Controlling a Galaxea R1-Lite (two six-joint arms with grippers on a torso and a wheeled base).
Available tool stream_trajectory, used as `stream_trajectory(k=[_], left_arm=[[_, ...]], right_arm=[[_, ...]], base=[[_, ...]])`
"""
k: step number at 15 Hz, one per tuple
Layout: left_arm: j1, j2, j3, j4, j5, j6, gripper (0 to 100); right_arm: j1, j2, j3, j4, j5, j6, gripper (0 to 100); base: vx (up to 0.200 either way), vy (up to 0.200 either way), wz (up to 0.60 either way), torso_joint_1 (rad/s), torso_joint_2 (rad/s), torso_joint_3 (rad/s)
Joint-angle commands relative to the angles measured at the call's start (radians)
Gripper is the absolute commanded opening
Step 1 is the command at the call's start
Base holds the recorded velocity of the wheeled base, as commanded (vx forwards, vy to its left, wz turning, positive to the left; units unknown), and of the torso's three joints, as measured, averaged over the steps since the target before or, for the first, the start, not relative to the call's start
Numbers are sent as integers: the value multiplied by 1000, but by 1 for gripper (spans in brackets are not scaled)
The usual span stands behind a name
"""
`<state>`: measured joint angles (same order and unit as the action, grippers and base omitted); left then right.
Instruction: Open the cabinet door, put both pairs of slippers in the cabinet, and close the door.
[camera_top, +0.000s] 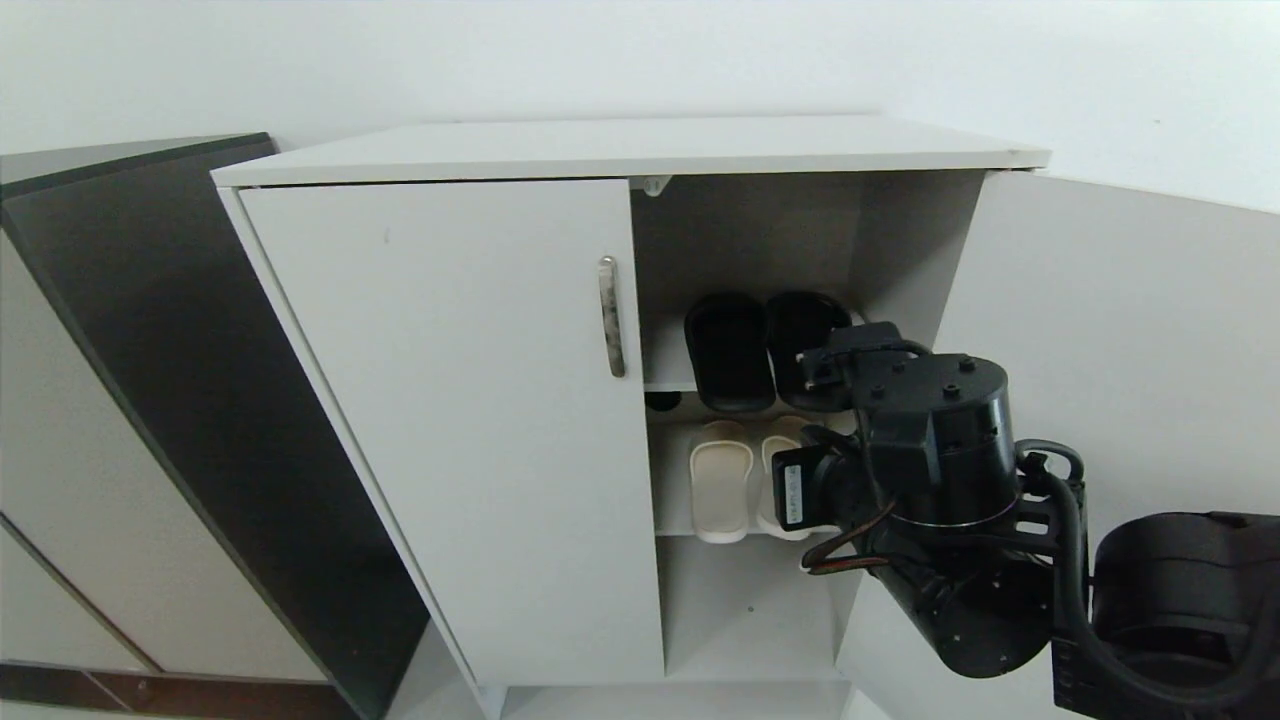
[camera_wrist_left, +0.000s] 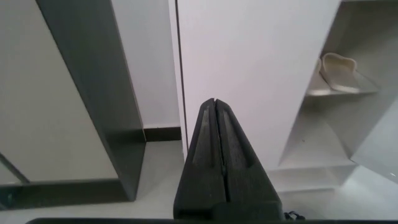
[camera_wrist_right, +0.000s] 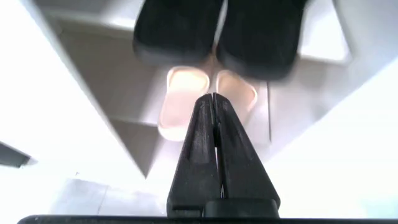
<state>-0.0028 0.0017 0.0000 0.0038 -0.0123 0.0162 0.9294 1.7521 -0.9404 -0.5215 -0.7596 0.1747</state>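
The white cabinet (camera_top: 620, 150) has its left door (camera_top: 450, 420) closed and its right door (camera_top: 1120, 380) swung open. A black pair of slippers (camera_top: 760, 350) lies on the upper shelf, a cream pair (camera_top: 722, 478) on the shelf below. In the right wrist view the black slippers (camera_wrist_right: 217, 28) sit above the cream slippers (camera_wrist_right: 186, 93). My right gripper (camera_wrist_right: 214, 102) is shut and empty, just in front of the open compartment at the height of the cream pair. My left gripper (camera_wrist_left: 214, 106) is shut and empty, low in front of the closed left door (camera_wrist_left: 249, 68); the cream slippers (camera_wrist_left: 339, 68) show beside it.
A second cabinet with a dark grey frame stands beside the white cabinet on the left. The closed door carries a metal handle (camera_top: 610, 315). The bottom compartment (camera_top: 745, 610) is bare. White wall rises behind the cabinet.
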Motion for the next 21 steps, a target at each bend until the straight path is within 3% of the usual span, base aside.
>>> stream_trajectory(k=[1,12,21], left_arm=[[0,0,0,-1,0,-1,0],[0,0,0,1,0,-1,0],[0,0,0,-1,0,-4,0]], right_arm=[[0,0,3,-9,0,0,0],[-9,3,38,-40,9,-12,0],[-18,4,61,-45,9,-24,0]], base=[[-200,0,0,2,2,2],[-200,0,0,3,3,2],[0,0,0,0,0,0]])
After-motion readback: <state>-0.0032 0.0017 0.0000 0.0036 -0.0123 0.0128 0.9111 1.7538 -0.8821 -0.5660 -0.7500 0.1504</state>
